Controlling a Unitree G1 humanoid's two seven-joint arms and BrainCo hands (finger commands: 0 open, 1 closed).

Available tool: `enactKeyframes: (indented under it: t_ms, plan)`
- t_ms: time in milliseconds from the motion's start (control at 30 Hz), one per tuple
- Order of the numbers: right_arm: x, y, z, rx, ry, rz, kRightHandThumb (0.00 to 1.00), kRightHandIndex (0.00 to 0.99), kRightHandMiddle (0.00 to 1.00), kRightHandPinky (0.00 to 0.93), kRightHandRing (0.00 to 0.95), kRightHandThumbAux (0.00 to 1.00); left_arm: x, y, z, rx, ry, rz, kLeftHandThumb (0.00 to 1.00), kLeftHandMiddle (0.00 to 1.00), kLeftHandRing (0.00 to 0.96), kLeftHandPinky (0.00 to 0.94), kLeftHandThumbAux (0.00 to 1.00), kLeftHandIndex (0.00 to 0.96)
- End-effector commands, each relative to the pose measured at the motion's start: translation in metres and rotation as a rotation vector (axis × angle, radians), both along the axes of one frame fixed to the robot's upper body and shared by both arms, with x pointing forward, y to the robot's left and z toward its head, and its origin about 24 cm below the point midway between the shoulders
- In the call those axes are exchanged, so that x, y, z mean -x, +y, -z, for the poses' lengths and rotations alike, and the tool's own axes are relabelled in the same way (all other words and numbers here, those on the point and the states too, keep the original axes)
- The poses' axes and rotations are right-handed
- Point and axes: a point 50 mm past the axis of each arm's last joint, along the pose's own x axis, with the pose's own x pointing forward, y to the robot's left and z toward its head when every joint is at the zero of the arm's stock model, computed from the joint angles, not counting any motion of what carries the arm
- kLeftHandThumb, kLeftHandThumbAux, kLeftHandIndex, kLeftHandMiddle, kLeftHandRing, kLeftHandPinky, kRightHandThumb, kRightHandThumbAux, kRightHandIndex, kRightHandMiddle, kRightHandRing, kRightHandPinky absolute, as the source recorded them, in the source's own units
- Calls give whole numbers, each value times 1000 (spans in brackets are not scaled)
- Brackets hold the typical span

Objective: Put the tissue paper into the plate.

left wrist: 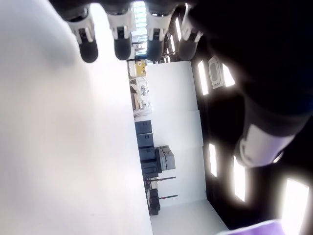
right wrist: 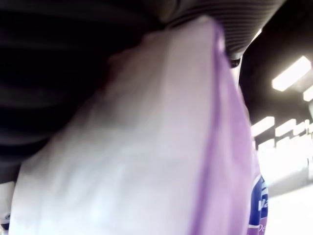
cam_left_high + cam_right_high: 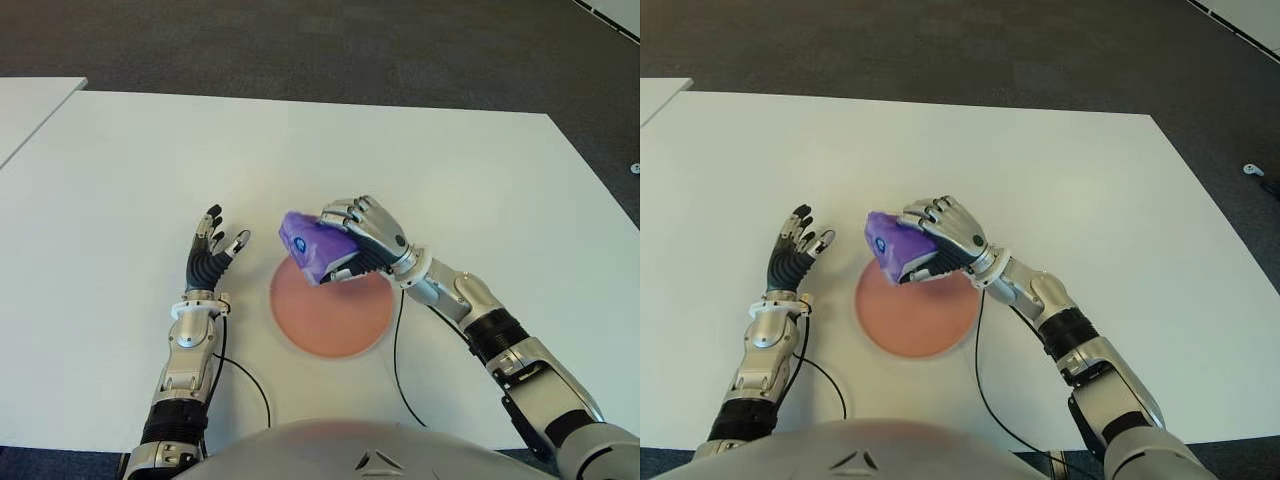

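Observation:
A purple tissue pack (image 3: pixel 306 243) is held in my right hand (image 3: pixel 352 243), whose fingers curl over its top and side. The pack hangs over the far edge of the round pink plate (image 3: pixel 332 312), which lies on the white table (image 3: pixel 450 180) in front of me. In the right wrist view the purple and white wrapper (image 2: pixel 161 147) fills the picture, pressed against the palm. My left hand (image 3: pixel 214 250) shows to the left of the plate, fingers spread and holding nothing.
A black cable (image 3: pixel 398 365) runs from my right wrist toward the table's near edge, and another (image 3: pixel 250 380) curves by my left forearm. A second white table (image 3: pixel 30 110) adjoins at the far left. Dark carpet (image 3: pixel 350 50) lies beyond.

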Motion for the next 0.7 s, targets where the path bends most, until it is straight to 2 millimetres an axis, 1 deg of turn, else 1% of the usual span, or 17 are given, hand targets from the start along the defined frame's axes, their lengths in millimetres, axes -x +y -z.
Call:
enactKeyframes:
  t_ms: [33, 267, 700]
  plan:
    - [6, -7, 18, 85, 73, -14, 854, 397, 537, 841, 836, 678, 2, 1, 1, -10, 14, -7, 0, 0, 0, 0, 601, 0]
    - [3, -8, 16, 160, 69, -12, 853, 396, 535, 828, 830, 679, 2, 1, 0, -6, 8, -4, 0, 0, 0, 0, 602, 0]
    - [1, -11, 19, 179, 109, 1, 853, 396, 534, 815, 831, 679, 1, 3, 1, -6, 8, -11, 0, 0, 0, 0, 606, 0]
